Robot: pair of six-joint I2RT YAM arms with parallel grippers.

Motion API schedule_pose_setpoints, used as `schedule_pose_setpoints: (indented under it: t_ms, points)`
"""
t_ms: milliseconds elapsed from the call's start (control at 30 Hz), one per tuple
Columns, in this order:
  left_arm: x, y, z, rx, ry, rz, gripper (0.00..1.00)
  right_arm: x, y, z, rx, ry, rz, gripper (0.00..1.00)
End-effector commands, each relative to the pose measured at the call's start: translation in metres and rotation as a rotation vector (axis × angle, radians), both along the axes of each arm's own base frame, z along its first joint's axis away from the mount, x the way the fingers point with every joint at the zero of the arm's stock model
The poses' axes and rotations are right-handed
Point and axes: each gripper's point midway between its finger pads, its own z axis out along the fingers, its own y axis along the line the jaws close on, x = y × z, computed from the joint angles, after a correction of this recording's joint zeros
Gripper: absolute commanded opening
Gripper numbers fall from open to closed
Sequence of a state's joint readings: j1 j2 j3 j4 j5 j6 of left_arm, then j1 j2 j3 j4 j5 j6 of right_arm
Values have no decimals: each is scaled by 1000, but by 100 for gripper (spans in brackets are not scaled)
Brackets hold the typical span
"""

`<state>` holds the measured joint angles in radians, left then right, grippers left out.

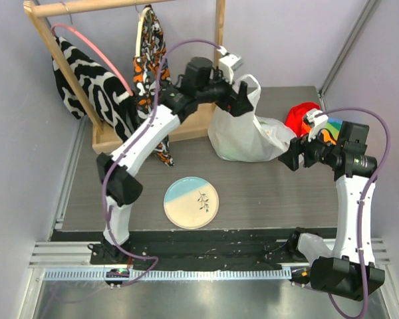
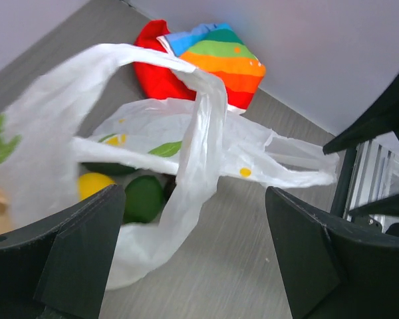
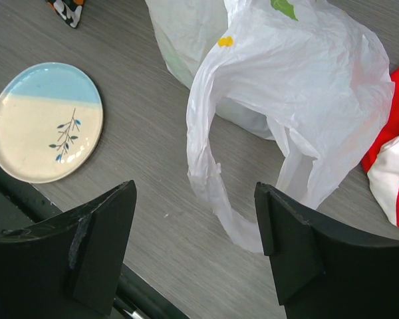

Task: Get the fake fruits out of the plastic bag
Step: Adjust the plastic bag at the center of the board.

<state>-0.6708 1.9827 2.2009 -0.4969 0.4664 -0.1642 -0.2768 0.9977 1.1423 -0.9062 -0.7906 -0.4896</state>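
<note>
Grey wood-grain table (image 1: 266, 193) boxed in by pale walls. A wooden clothes rack (image 1: 219, 26) with patterned fabrics stands at far left.

Thin white translucent plastic bag (image 1: 243, 136) sits at far centre, slumped on the table. One handle loop stands upright at its far left and the other trails right. A red and rainbow-striped cloth (image 2: 213, 53) lies just right of it, touching or nearly so. A round blue-and-cream plate (image 1: 191, 202) lies near centre, well apart from the bag and bare.

Left gripper (image 1: 241, 100) hangs over the upright loop, jaws spread wide and gripping nothing. Right gripper (image 1: 294, 156) is low at the bag's right end, jaws nearly as wide and empty. The trailing loop (image 3: 213, 179) sticks up off the table ahead of it.

All the fruit seen is inside the bag, in its belly: a yellow plastic lemon (image 2: 93, 183) and, touching it, a dark green oval (image 2: 144, 197). Other fruit is not clear through the film.

Step in hand, as judged: secure the bag and open its mouth.
- Each gripper takes its own loop, pinching the bunched film rather than a single slippery layer.
- The loops should be drawn apart gently. A hard pull would likely drag or tip the whole bag.
- One side should be kept anchored before anything reaches in for the lemon.
</note>
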Motion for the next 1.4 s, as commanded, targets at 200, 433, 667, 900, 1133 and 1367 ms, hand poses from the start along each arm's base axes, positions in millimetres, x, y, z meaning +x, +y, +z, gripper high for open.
schedule_pose_setpoints:
  t_ms: [200,433,667,900,1133,1367]
  points:
    - [41,-51,34,-133,-164,174,84,27,-33,-10,-65,-46,-214,68]
    - [-21,-17,46,-105,-84,-29,0,90,-44,-5,108,8,-344,4]
    - [-127,80,-77,256,110,-232,0,136,-117,-16,84,-2,-684,1]
    - [-139,135,-141,428,131,-146,0,98,-119,-20,-18,69,-631,20]
    - [-126,134,-161,411,212,-27,0,51,-11,112,81,-233,-136,65]
    - [-114,124,-159,301,362,130,1,16,78,61,16,-133,191,57]
